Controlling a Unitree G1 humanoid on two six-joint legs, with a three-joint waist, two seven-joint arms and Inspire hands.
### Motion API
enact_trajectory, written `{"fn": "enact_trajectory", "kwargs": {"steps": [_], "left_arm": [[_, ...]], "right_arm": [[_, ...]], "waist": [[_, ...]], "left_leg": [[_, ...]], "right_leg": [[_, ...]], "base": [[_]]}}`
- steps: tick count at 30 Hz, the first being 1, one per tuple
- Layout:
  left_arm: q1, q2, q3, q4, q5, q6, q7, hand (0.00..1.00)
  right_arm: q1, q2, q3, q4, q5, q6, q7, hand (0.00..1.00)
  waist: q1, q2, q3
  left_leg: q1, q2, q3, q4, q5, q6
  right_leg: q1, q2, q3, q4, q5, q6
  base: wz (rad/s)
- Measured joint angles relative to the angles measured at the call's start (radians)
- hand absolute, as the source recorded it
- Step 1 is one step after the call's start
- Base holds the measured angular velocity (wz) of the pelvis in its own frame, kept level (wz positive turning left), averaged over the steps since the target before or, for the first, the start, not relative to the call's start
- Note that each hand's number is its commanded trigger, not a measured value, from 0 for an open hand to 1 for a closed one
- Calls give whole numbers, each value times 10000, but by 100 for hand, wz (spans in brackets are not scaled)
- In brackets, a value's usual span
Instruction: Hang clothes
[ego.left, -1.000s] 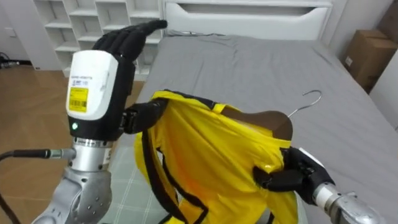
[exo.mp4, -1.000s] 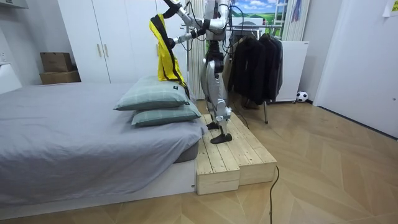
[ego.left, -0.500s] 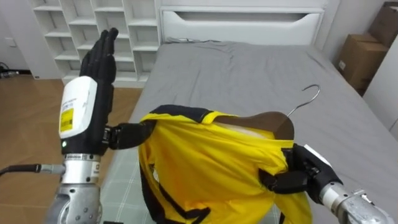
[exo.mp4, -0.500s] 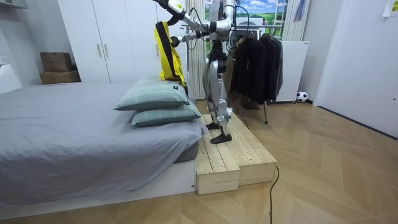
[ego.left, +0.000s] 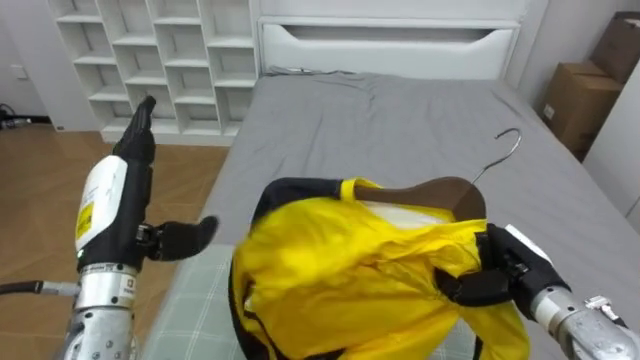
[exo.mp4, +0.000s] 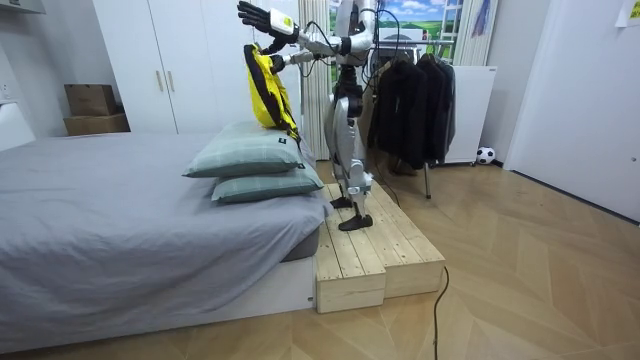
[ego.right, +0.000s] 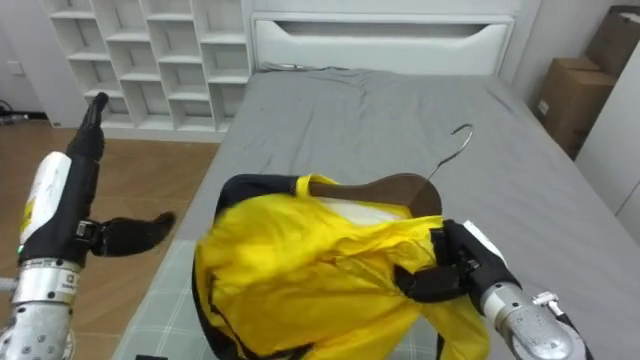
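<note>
Holding a yellow jacket (ego.left: 350, 260) on a wooden hanger (ego.left: 440, 192): the right hand (ego.left: 495, 275) has its fingers curled tight on the yellow cloth at the hanger's right end.

Hanger's long axis runs across the view, from the right fingers out toward the left hand (ego.left: 108, 212). Its wire hook (ego.left: 508, 148) rises above the right fingers and points up and away, toward the bed (ego.left: 400, 110). The dark shoulder sits at the end farthest from the right fingers.

Left hand: fingers straight and pointing up, thumb out sideways, holding nothing. It is to the left of the jacket, apart from it.

Change from half a second ago: the left thumb was at the jacket's dark shoulder then and is free now. The cloth has bunched up toward the right fingers, and in the room view the jacket hangs shorter.

Surroundings: grey bed stretches beyond the fingertips, with white shelves (ego.left: 150, 50) past the left fingers and a cardboard box (ego.left: 575, 100) to the far right. Robot stands on a wooden platform (exo.mp4: 375, 250) beside two green pillows (exo.mp4: 250, 155), with a rack of dark clothes (exo.mp4: 410, 100) behind it.
</note>
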Motion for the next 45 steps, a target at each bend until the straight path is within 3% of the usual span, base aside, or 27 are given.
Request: {"fn": "enact_trajectory", "kwargs": {"steps": [7,11,15,21,26,31,33,36,41,45], "left_arm": [[716,-18,1046,333,-1639,141,-270,0],[1089,-166,1521,1742,-2333,384,-832,0],[1776,-357,1576,2412,-2305,644,-1349,0],[2054,-466,1496,1889,-2335,649,-2460,0],[2371,-499,1451,1861,-2283,497,-2611,0],[2950,-629,1520,3717,-2616,296,-2409,0],[3446,-634,1779,4870,-2642,350,-2308,0],[4041,-662,2170,5567,-2630,558,-2273,0],[4093,-674,2700,6817,-2629,553,-1915,0],[4257,-722,2709,7307,-2732,628,-1887,0]], "right_arm": [[63,-224,-565,-392,-18,31,-63,100],[124,-243,-718,-505,-40,229,-156,100],[414,-242,-1058,-512,-107,231,-139,100],[414,-249,-1272,-634,-382,227,-64,100],[415,-325,-1272,-636,-337,226,-147,100],[434,-686,-1361,-813,-450,227,-407,100],[659,-710,-1416,-1301,-557,229,-593,100],[789,-922,-1412,-2051,-1118,340,-593,100],[867,-1266,-1362,-3235,-2386,438,-390,100],[876,-1390,-1343,-3907,-3046,564,-305,100]], "waist": [[6,10,5],[55,7,4],[211,-15,8],[112,-33,10],[60,-7,16],[259,-7,18],[294,-40,10],[354,-86,35],[672,-156,65],[837,-360,92]], "left_leg": [[-67,2,6,-134,-1,-1],[47,-1,28,-141,-1,-1],[-23,5,87,-176,-23,19],[-355,-58,21,-96,-24,25],[-348,-51,25,-104,-21,28],[-227,-19,204,-124,-20,29],[-92,12,232,-118,-21,27],[-97,21,237,-137,-24,24],[-192,17,228,-296,-32,23],[-251,-6,225,-329,-109,20]], "right_leg": [[-135,-1,-61,4,-3,2],[-42,-3,-37,8,-4,2],[-134,1,5,9,-5,4],[-269,-62,-85,-76,-95,61],[-369,-46,-81,-16,-113,40],[-367,-43,-84,18,-114,37],[-249,-25,-114,27,-109,29],[-266,-26,-239,15,-110,29],[-355,-18,-258,10,-117,31],[-414,-46,-279,19,-154,50]], "base": [[0],[0],[-3],[4],[-2],[-10],[-6],[0],[4],[4]]}}
